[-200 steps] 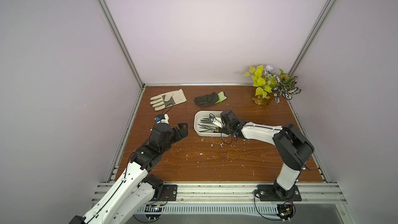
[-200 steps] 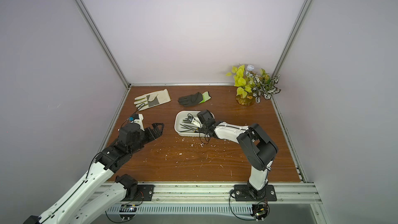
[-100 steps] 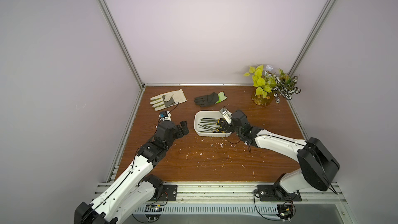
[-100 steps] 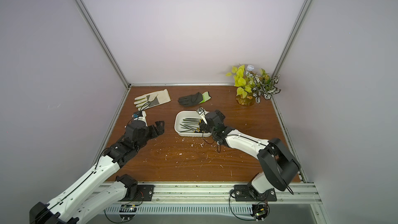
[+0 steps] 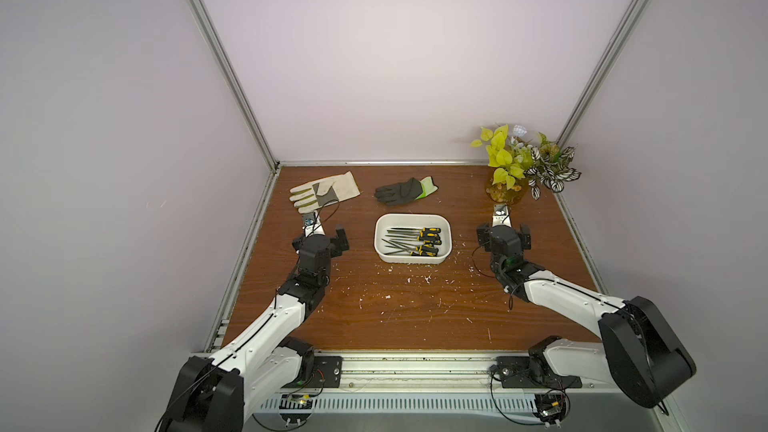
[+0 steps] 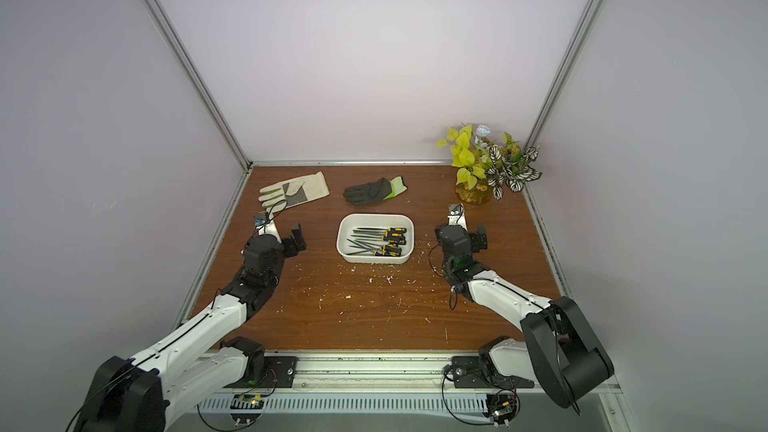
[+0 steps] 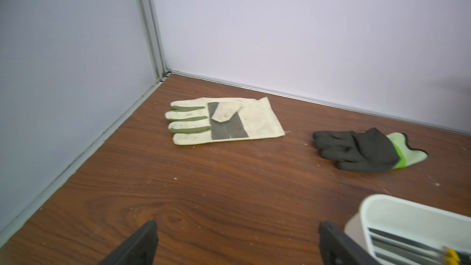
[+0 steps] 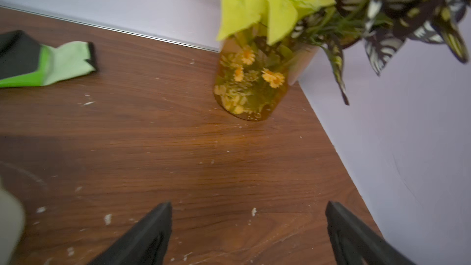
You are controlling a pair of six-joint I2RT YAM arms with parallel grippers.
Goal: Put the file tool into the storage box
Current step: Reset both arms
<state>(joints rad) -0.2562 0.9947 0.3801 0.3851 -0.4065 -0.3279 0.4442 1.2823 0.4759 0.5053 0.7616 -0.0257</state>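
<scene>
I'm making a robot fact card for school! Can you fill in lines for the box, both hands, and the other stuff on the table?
storage box: white tub, middle of the table, between the two hands
inside it: file tools with black-and-yellow handles, lying in a pile
left hand: open, empty, beside the box
right hand: open, empty, on the box's other side, near the vase
far edge: white glove, black glove with green cuff, vase of leafy plants
tabletop: brown wood with white crumbs
</scene>
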